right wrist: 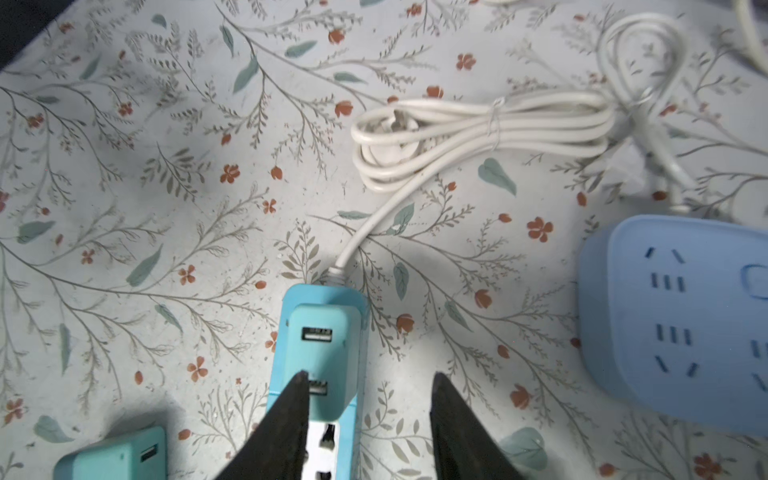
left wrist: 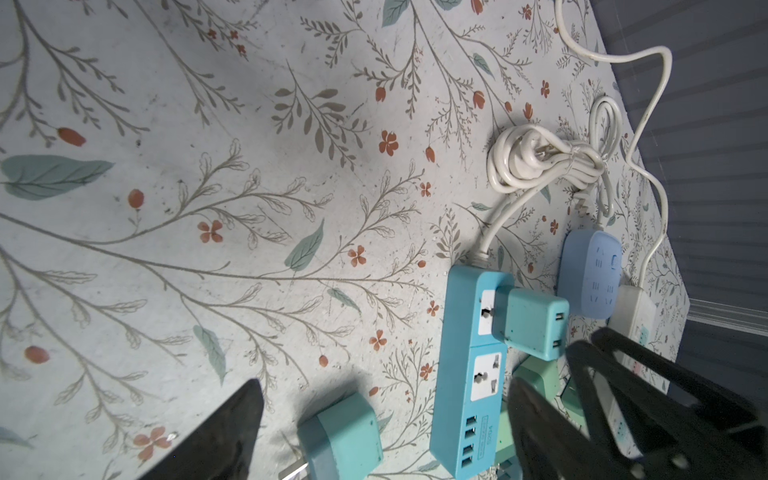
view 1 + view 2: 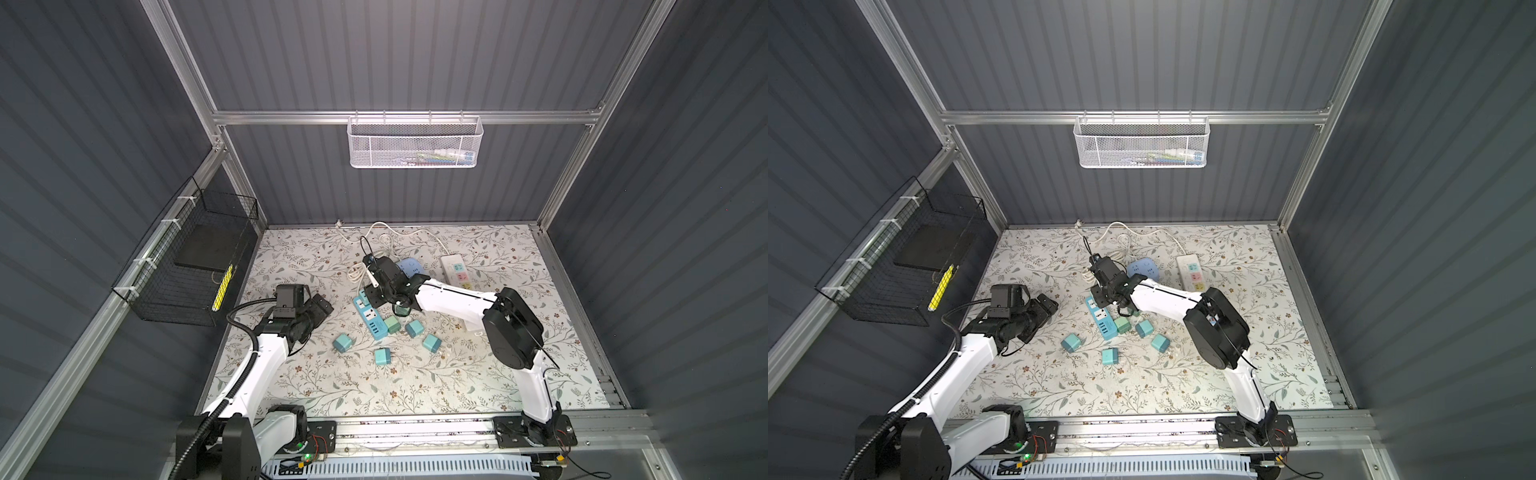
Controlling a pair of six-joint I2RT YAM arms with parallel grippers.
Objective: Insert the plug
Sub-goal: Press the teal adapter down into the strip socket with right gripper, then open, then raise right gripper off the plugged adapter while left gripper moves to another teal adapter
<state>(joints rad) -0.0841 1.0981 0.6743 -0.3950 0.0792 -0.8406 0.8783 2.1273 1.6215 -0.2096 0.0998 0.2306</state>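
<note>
— Where's the plug [image 1: 322, 353] from where you stand?
— In the teal power strip [image 2: 457, 365], in the socket at the end where the white cord [image 1: 478, 129] comes out. That end points toward the far edge of the tabletop [image 3: 316, 386], and the strip lies about midway across it. The plug stands up off the strip's face, its two USB slots facing up.
— And the right claw [image 1: 370, 379]?
— Right over it, partly open. One finger [image 1: 291, 415] overlaps the plug's corner; touching or just above, I can't tell. The other stands clear of the plug's side, with bare tabletop showing between, so it has hold of nothing.
— The left claw [image 2: 384, 388]?
— Left of the strip, between it and the left edge, jaws spread wide and nothing in them. A spare teal plug [image 2: 340, 432] lies on its side near it.
— Anything else close by?
— A pale blue socket block [image 1: 673, 324] just beyond the strip, toward the far right corner, and a white strip [image 3: 457, 270] past that. Other loose plugs [image 3: 413, 328] lie between the teal strip and the near edge
</note>
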